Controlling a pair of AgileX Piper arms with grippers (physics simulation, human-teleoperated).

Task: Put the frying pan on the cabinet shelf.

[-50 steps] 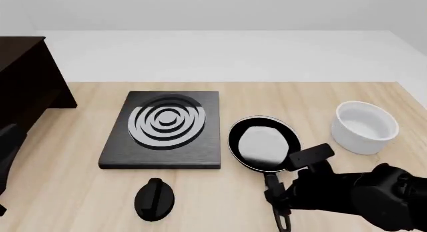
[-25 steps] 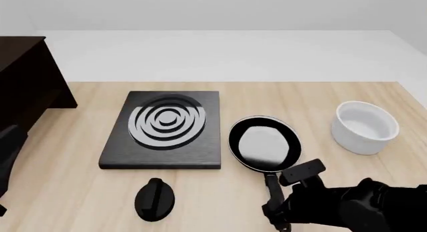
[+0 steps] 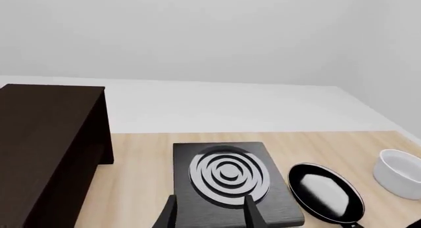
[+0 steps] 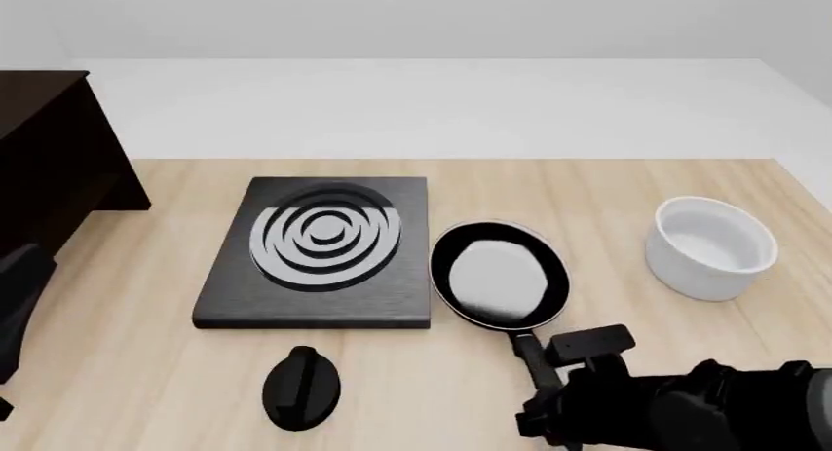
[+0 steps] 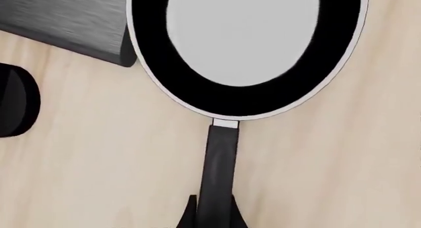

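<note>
We see a light wooden tabletop (image 4: pixel 156 373) with a fine lengthwise grain filling the near ground. Beyond the tabletop's far edge lies a pale grey floor (image 4: pixel 430 105), and behind that floor rises a plain white wall (image 4: pixel 390 18). A second white wall (image 3: pixel 395 65) meets it to the right of the tabletop. At the tabletop's left end stands a large dark brown cabinet (image 4: pixel 46 149), nearly black. The light is soft and even, casting only faint shadows on the tabletop.

Glossy, mirror-like inside of the black frying pan (image 4: pixel 500 276), matt black handle, brushed dark stove plate (image 4: pixel 320 253) with silver rings, light wood-grain tabletop (image 4: pixel 143 363), smooth white bowl (image 4: pixel 712 246), dark wooden cabinet (image 3: pixel 46 144)
</note>
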